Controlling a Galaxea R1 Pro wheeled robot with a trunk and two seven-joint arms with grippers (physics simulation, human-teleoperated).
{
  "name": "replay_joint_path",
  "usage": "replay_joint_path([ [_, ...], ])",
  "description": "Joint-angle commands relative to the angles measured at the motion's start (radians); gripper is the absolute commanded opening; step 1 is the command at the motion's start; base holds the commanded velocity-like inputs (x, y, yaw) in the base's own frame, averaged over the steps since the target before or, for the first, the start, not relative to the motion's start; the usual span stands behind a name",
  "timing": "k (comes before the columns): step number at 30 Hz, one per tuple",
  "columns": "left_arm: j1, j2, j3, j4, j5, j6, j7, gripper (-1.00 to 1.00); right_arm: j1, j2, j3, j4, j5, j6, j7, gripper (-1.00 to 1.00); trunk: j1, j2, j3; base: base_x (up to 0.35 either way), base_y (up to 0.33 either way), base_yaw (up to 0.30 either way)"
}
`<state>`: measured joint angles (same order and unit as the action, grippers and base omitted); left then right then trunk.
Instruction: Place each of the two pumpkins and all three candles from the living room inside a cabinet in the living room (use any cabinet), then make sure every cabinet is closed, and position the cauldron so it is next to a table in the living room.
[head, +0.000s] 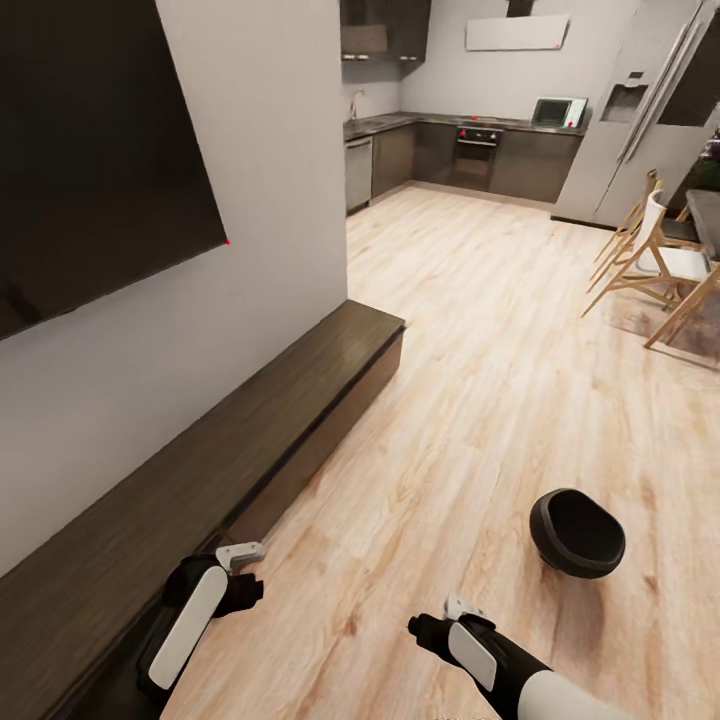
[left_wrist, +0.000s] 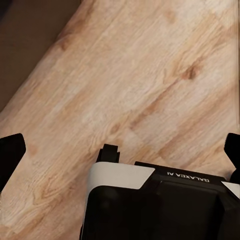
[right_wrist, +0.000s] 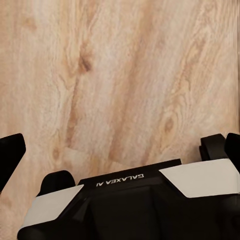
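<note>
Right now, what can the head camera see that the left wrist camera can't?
The head view alone takes in the cauldron on the floor, the black TV, the kitchen and the chairs. The left wrist view alone gives a close look at the left hand with its fingers wide apart. Both share the pale wooden floor.
</note>
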<state>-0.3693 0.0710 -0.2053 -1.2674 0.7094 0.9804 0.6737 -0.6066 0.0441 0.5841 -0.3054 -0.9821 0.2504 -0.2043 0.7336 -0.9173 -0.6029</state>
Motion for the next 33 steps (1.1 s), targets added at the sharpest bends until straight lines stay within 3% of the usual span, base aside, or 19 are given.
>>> replay_joint_path([
  [1,0.0,0.001,-0.002,-0.001,0.01,0.001,0.01,1.0,-0.001,-0.001,0.007,-0.001,-0.007,0.003,-0.007,1.0,0.0,-0.001,0.0,0.0,0.0,-0.24],
  [10,-0.001,0.001,-0.003,0.0,0.009,0.001,0.01,1.0,-0.001,-0.001,0.007,0.005,-0.035,0.002,-0.006,1.0,0.0,-0.001,0.003,0.0,0.0,-0.254],
  [25,0.0,0.0,-0.003,0.002,0.01,0.001,0.01,1.0,-0.001,-0.001,0.007,0.009,-0.042,0.001,-0.006,1.0,0.0,-0.001,0.004,0.0,0.0,-0.254],
  [28,0.0,0.001,-0.003,0.002,0.01,0.001,0.01,1.0,-0.001,-0.001,0.007,0.009,-0.072,0.001,-0.005,1.0,0.0,-0.001,0.004,0.0,0.0,-0.234],
  [33,-0.001,0.0,-0.003,0.002,0.01,0.001,0.01,1.0,-0.001,-0.001,0.007,0.016,-0.085,0.001,-0.003,1.0,0.0,-0.001,0.004,0.0,0.0,-0.25],
])
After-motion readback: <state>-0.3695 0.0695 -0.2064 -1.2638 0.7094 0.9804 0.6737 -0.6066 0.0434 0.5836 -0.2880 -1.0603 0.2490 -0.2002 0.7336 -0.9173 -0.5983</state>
